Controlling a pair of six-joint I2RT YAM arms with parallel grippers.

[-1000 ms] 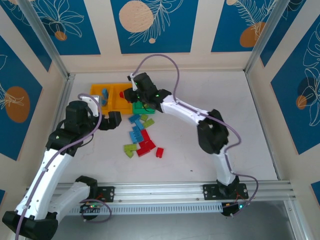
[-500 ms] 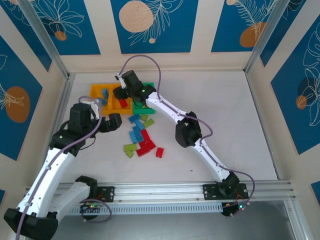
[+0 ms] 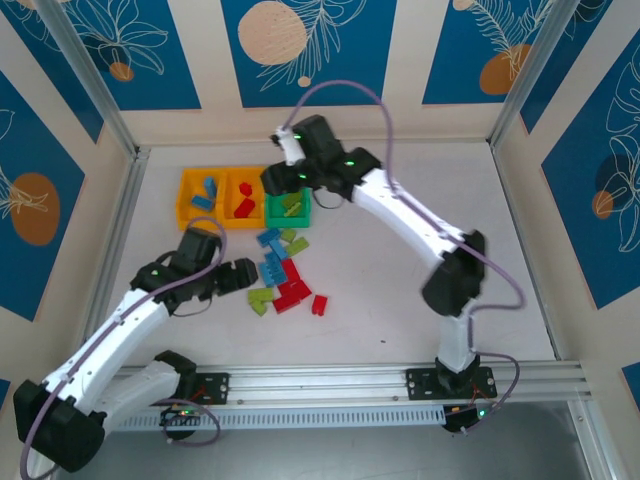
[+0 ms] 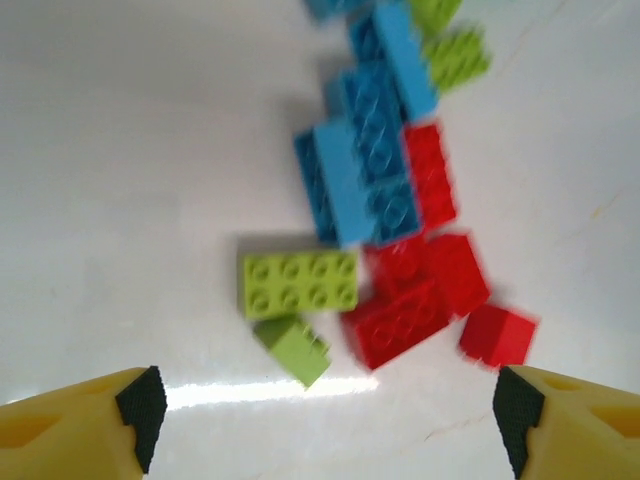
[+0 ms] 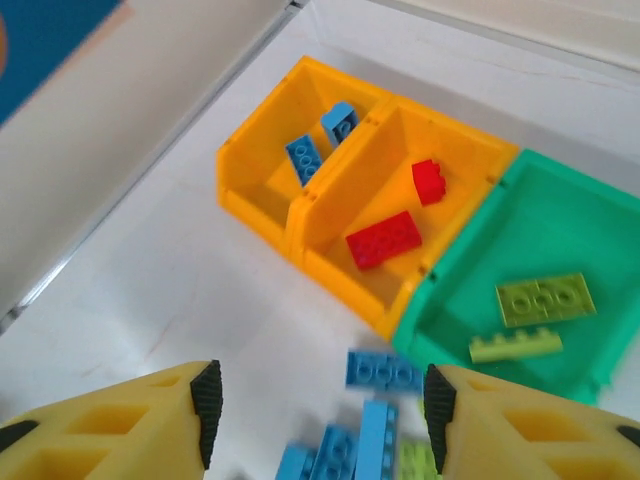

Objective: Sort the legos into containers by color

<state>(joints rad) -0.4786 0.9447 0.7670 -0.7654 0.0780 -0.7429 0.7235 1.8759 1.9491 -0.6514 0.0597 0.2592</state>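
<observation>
Legos were partly sorted; containers held six, matched by color; a loose pile lay unsorted on the table; left gripper and right gripper stood wide, empty.

1. The containers stand in a row on the far left part of the worktop, each holding two bricks.
2. The loose legos lie heaped just in front of them.
3. The left tool sits beside the heap's left edge.

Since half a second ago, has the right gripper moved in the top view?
Yes. The right gripper shifted right, from over the middle orange bin to the far edge of the green bin.
</observation>
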